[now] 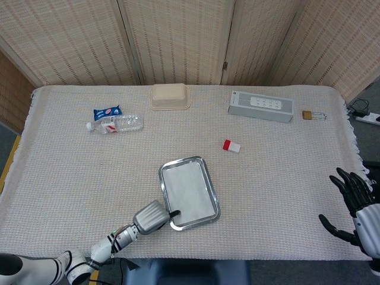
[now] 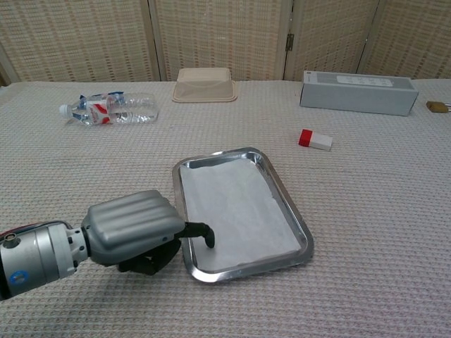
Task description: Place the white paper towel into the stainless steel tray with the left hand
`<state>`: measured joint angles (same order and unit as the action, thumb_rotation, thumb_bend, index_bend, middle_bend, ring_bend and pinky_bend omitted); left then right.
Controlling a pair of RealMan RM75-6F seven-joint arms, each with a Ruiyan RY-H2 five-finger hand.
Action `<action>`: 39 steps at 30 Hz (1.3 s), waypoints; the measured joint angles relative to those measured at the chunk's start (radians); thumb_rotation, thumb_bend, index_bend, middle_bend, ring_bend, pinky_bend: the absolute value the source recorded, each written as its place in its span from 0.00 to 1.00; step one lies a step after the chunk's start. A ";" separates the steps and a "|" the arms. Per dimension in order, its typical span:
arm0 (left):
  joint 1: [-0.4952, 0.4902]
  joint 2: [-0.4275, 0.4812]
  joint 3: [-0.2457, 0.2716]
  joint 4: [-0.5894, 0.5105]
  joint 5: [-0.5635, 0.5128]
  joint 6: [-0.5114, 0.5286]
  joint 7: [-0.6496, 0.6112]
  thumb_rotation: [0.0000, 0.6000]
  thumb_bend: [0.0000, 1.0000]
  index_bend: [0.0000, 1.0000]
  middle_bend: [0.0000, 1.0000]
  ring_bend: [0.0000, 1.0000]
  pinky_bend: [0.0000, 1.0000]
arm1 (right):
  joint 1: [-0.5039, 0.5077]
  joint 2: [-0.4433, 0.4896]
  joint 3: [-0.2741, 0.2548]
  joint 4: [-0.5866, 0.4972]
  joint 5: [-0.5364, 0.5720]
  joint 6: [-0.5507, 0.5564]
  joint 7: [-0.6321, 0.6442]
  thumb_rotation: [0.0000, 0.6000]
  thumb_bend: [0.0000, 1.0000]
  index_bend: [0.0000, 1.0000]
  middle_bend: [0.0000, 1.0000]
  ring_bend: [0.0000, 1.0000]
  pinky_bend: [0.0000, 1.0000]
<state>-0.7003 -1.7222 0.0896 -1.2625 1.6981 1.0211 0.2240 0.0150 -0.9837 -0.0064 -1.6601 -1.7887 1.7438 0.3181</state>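
Observation:
The white paper towel (image 1: 189, 191) (image 2: 236, 211) lies flat inside the stainless steel tray (image 1: 209, 180) (image 2: 287, 203) at the table's front middle. My left hand (image 1: 152, 216) (image 2: 134, 230) sits at the tray's near-left corner, silver back up, most fingers curled under. One dark finger reaches over the tray's rim toward the towel's near edge; I cannot tell whether it touches the paper. My right hand (image 1: 355, 204) hangs off the table's right front corner, fingers spread and empty; the chest view does not show it.
A plastic water bottle (image 1: 115, 124) (image 2: 109, 109) lies at the back left. A beige lidded container (image 1: 170, 96) (image 2: 205, 84) and a grey box (image 1: 260, 106) (image 2: 357, 92) stand at the back. A red and white block (image 1: 231, 146) (image 2: 314, 139) and a padlock (image 1: 313, 115) lie to the right.

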 measured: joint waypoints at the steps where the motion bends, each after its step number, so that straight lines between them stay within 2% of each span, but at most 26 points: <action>1: -0.002 -0.004 -0.004 0.005 0.004 0.006 -0.005 1.00 0.97 0.29 1.00 1.00 1.00 | 0.001 0.000 0.000 0.000 0.000 -0.001 0.000 1.00 0.35 0.00 0.00 0.00 0.00; 10: -0.007 -0.014 -0.021 0.013 0.034 0.069 -0.035 1.00 0.95 0.28 1.00 1.00 1.00 | 0.000 -0.001 -0.002 -0.001 -0.004 -0.002 -0.005 1.00 0.35 0.00 0.00 0.00 0.00; 13: -0.004 -0.007 -0.026 0.008 0.043 0.098 -0.036 1.00 0.91 0.28 1.00 1.00 1.00 | 0.000 -0.002 -0.001 0.000 -0.003 -0.001 -0.006 1.00 0.35 0.00 0.00 0.00 0.00; 16: 0.006 0.017 -0.031 -0.003 0.052 0.141 -0.027 1.00 0.82 0.27 1.00 1.00 1.00 | 0.000 -0.003 -0.001 0.000 -0.003 -0.004 -0.007 1.00 0.35 0.00 0.00 0.00 0.00; 18: 0.023 0.046 -0.033 -0.017 0.057 0.184 -0.016 1.00 0.76 0.26 1.00 0.96 1.00 | 0.001 -0.004 -0.002 0.000 -0.003 -0.005 -0.012 1.00 0.35 0.00 0.00 0.00 0.00; 20: 0.046 0.075 -0.036 -0.032 0.056 0.229 0.000 1.00 0.68 0.26 0.99 0.83 0.99 | 0.002 -0.007 -0.002 0.000 -0.003 -0.012 -0.019 1.00 0.35 0.00 0.00 0.00 0.00; 21: 0.068 0.099 -0.039 -0.047 0.051 0.263 0.018 1.00 0.65 0.25 0.95 0.77 0.94 | 0.003 -0.008 -0.003 -0.001 -0.003 -0.016 -0.024 1.00 0.35 0.00 0.00 0.00 0.00; 22: 0.090 0.119 -0.040 -0.062 0.043 0.289 0.034 1.00 0.60 0.25 0.87 0.68 0.83 | 0.006 -0.011 -0.003 -0.001 -0.002 -0.024 -0.030 1.00 0.35 0.00 0.00 0.00 0.00; 24: 0.149 0.173 -0.043 -0.110 0.004 0.336 0.076 1.00 0.47 0.21 0.57 0.43 0.44 | 0.010 -0.015 -0.004 -0.002 0.000 -0.038 -0.041 1.00 0.35 0.00 0.00 0.00 0.00; 26: 0.204 0.223 -0.045 -0.161 -0.046 0.359 0.111 1.00 0.38 0.19 0.38 0.25 0.23 | 0.017 -0.021 -0.005 -0.004 0.004 -0.061 -0.054 1.00 0.35 0.00 0.00 0.00 0.00; 29: 0.298 0.303 -0.050 -0.245 -0.133 0.417 0.152 1.00 0.29 0.17 0.21 0.10 0.08 | 0.030 -0.034 -0.007 -0.005 0.013 -0.101 -0.082 1.00 0.35 0.00 0.00 0.00 0.00; 30: 0.336 0.334 -0.053 -0.274 -0.167 0.452 0.162 1.00 0.27 0.17 0.19 0.07 0.06 | 0.034 -0.038 -0.007 -0.006 0.017 -0.111 -0.093 1.00 0.35 0.00 0.00 0.00 0.00; 34: 0.461 0.421 -0.062 -0.342 -0.291 0.573 0.166 1.00 0.25 0.15 0.16 0.03 0.02 | 0.048 -0.060 -0.003 -0.008 0.042 -0.150 -0.141 1.00 0.35 0.00 0.00 0.00 0.00; 39: 0.568 0.478 -0.073 -0.365 -0.393 0.630 0.110 1.00 0.24 0.13 0.14 0.02 0.00 | 0.062 -0.086 0.004 -0.008 0.061 -0.185 -0.189 1.00 0.35 0.00 0.00 0.00 0.00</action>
<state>-0.1325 -1.2445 0.0168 -1.6276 1.3050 1.6509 0.3339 0.0775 -1.0697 -0.0024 -1.6685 -1.7273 1.5593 0.1294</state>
